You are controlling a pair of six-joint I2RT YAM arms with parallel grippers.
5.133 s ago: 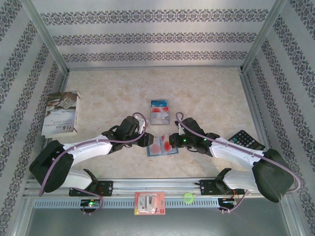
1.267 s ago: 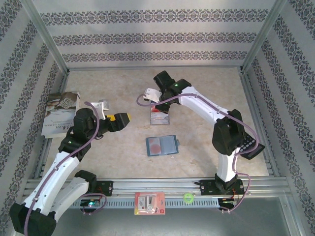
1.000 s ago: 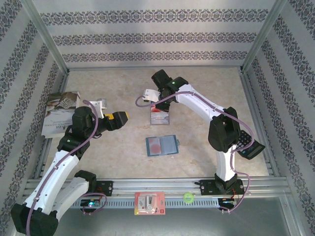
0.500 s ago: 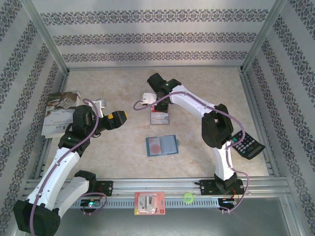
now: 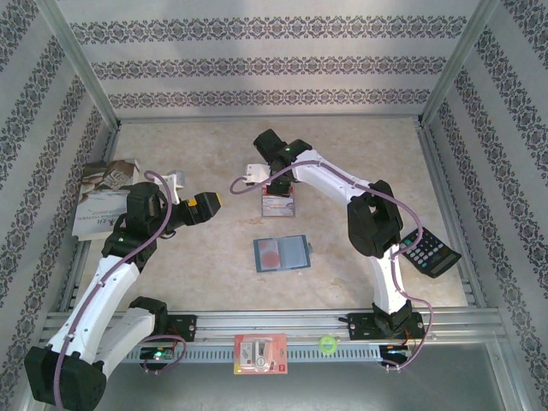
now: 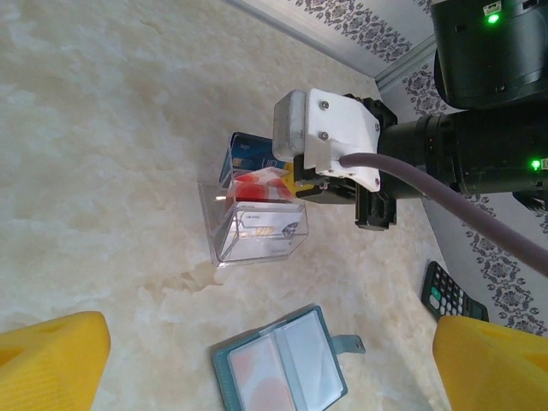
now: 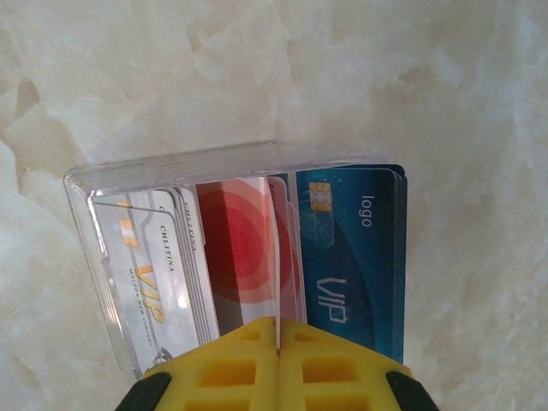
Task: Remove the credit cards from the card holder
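Note:
The teal card holder (image 5: 281, 253) lies open and flat on the table; its left pocket shows a reddish card, and its right pocket looks pale (image 6: 278, 372). Farther back stands a clear plastic box (image 5: 278, 204) holding pale grey VIP cards (image 7: 145, 265), red-and-white cards (image 7: 244, 248) and blue cards (image 7: 351, 257). My right gripper (image 7: 278, 330) hangs over the box (image 5: 276, 187), shut on a thin red-and-white credit card seen nearly edge on. My left gripper (image 5: 205, 205) hovers left of the holder, open and empty, yellow fingertips (image 6: 51, 360) wide apart.
A black calculator (image 5: 428, 253) lies at the right, by the right arm's elbow. A pale book (image 5: 104, 197) rests at the left wall. A red-and-white packet (image 5: 260, 354) and a green disc (image 5: 326, 344) sit on the front rail.
Five seconds ago both grippers were at the card holder. The right one now stands over the box with a card, creeping left this last second. The left one has drawn back left.

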